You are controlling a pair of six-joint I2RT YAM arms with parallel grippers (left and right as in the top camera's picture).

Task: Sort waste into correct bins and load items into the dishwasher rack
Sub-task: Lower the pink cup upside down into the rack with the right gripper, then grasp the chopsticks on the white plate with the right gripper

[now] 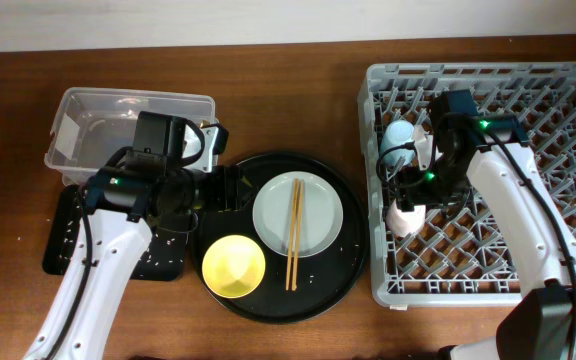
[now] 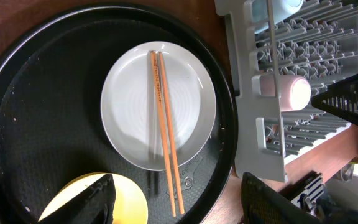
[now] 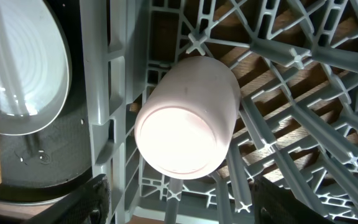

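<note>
The grey dishwasher rack (image 1: pixel 548 90) stands at the right. A pink cup (image 1: pixel 404 216) stands upside down, tilted, in it near the left wall, also in the right wrist view (image 3: pixel 188 121). A light-blue cup (image 1: pixel 398 134) sits behind it. My right gripper (image 1: pixel 410 192) (image 3: pixel 182 208) is open just above the pink cup, not touching it. A pale plate (image 1: pixel 298 215) (image 2: pixel 129 106) carries the chopsticks (image 1: pixel 293 232) (image 2: pixel 165 127). The yellow bowl (image 1: pixel 233 266) (image 2: pixel 132 202) sits beside it. My left gripper (image 1: pixel 220 188) (image 2: pixel 179 211) is open and empty over the round tray's left edge. Napkin and foil wrapper are out of view.
The plate and bowl rest on a big round black tray (image 1: pixel 353 250) (image 2: pixel 36 93) with scattered pale crumbs. A clear plastic tub (image 1: pixel 88 115) stands at the back left. A shallow black rectangular tray (image 1: pixel 63 240) speckled with crumbs lies in front of it, partly under my left arm.
</note>
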